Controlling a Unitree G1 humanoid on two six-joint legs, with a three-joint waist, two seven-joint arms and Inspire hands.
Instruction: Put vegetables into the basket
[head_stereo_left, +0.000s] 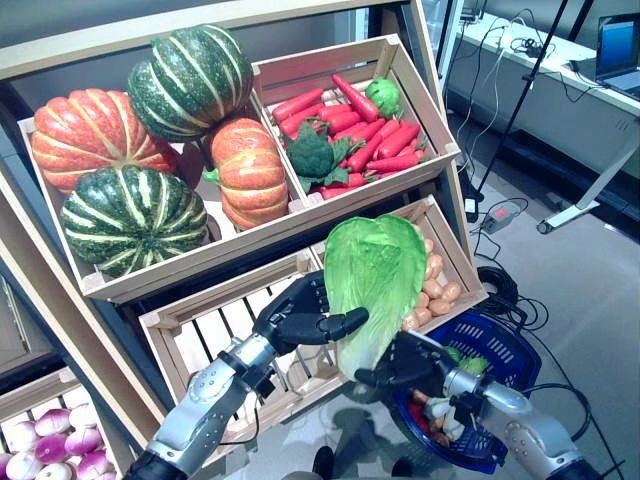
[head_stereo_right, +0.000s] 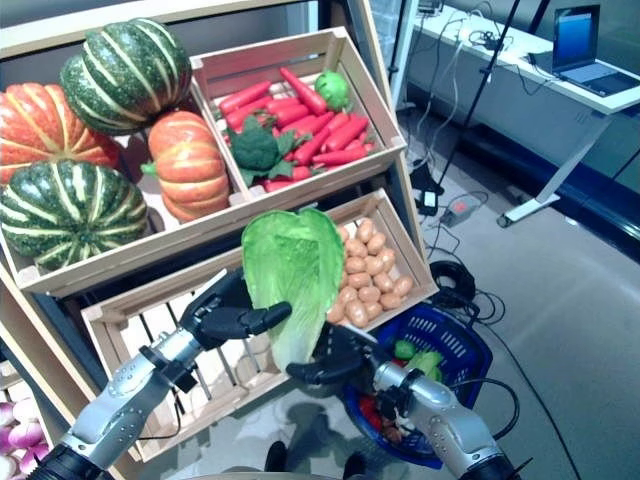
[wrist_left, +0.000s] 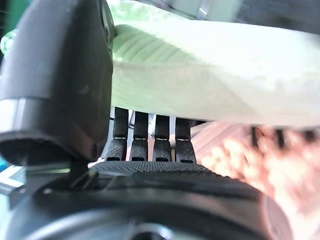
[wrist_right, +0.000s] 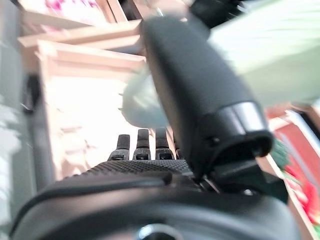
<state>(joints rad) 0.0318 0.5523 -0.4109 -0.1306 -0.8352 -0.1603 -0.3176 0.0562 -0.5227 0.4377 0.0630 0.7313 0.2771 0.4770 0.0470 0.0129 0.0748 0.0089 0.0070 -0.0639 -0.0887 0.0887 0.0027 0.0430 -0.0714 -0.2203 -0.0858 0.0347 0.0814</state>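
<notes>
A big green cabbage (head_stereo_left: 375, 275) hangs in the air in front of the lower crates. My left hand (head_stereo_left: 300, 318) is partly closed around its lower half, thumb across the front and fingers behind, as the left wrist view shows with the pale leaves (wrist_left: 210, 75). My right hand (head_stereo_left: 408, 362) is just below, with fingers fairly straight. The cabbage's base (wrist_right: 142, 102) lies between its thumb and fingers. The blue basket (head_stereo_left: 505, 345) stands on the floor at the lower right, below my right arm, with some vegetables in it.
The wooden rack holds pumpkins (head_stereo_left: 135, 215) in the upper left crate. Red carrots with broccoli (head_stereo_left: 350, 130) fill the upper right crate, and potatoes (head_stereo_left: 435, 290) lie in a lower crate. A slatted crate (head_stereo_left: 205, 325) lies behind my left hand. Purple onions (head_stereo_left: 55, 445) sit at the lower left.
</notes>
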